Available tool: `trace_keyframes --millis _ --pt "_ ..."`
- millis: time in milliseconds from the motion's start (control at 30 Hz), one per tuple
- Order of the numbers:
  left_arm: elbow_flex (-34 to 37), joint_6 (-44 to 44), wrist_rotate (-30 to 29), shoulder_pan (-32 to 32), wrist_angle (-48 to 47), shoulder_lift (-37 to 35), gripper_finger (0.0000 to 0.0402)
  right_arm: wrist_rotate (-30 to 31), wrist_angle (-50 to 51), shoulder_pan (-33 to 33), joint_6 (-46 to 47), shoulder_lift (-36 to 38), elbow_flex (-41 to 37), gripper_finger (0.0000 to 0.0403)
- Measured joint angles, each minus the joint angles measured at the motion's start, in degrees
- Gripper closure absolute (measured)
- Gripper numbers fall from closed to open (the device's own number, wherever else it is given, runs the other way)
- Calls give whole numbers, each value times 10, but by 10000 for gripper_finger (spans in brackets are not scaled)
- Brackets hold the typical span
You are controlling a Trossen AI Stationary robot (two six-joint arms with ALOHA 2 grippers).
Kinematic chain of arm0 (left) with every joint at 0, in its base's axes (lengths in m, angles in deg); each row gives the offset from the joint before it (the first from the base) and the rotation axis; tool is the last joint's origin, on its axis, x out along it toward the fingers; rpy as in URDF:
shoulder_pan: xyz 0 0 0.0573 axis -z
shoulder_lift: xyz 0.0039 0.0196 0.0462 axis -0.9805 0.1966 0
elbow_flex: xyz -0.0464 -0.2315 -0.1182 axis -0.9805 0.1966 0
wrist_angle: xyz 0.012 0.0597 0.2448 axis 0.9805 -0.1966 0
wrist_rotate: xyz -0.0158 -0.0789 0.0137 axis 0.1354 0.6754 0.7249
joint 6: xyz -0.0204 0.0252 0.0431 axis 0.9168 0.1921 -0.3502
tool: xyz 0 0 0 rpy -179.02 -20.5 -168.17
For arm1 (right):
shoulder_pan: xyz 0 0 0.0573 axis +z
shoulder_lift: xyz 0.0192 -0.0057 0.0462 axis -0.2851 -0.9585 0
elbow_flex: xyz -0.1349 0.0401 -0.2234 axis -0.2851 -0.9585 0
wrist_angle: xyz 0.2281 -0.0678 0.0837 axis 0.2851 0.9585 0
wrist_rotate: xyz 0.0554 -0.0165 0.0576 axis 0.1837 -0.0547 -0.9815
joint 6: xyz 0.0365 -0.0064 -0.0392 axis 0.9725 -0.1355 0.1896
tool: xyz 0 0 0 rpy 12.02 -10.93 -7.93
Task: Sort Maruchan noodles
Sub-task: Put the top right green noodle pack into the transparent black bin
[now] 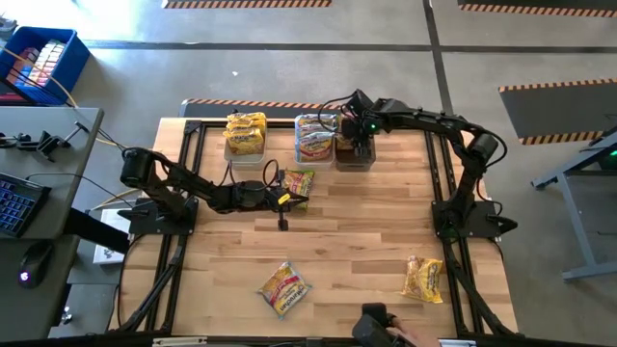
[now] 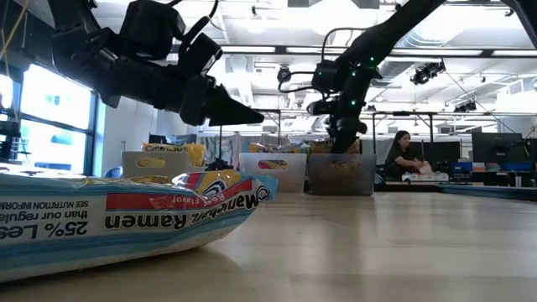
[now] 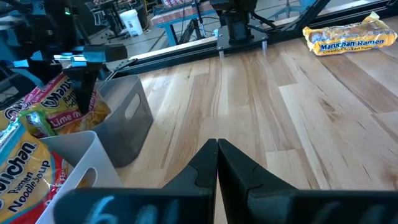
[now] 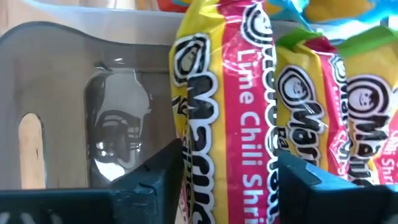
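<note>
Low view: blue packet (image 2: 109,220) lies nearest the camera on the bench; right gripper (image 2: 342,138) hangs over the dark bin (image 2: 340,174) at the far edge.
Right wrist: jaws apart either side of a lime chili packet (image 4: 230,118) standing in that bin; the drop looks nearly done.
High view: left gripper (image 1: 282,200), shut and empty, sits mid-bench just beside a green packet (image 1: 298,180). Two packets (image 1: 285,287) wait near the front edge.
Next: lift clear, fetch another.
</note>
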Motion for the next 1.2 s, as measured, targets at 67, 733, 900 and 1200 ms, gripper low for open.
trace_keyframes --millis 67,733,900,1200 --pt "0 0 0 0 0 0 399 2 0 0 12 0 0 218" --pt "0 -1 0 0 -1 0 399 1 124 31 61 0 108 197" --pt "0 -1 0 0 -8 0 399 36 158 46 91 0 145 212" --pt "0 0 0 0 -9 0 399 -3 233 85 126 0 129 320"
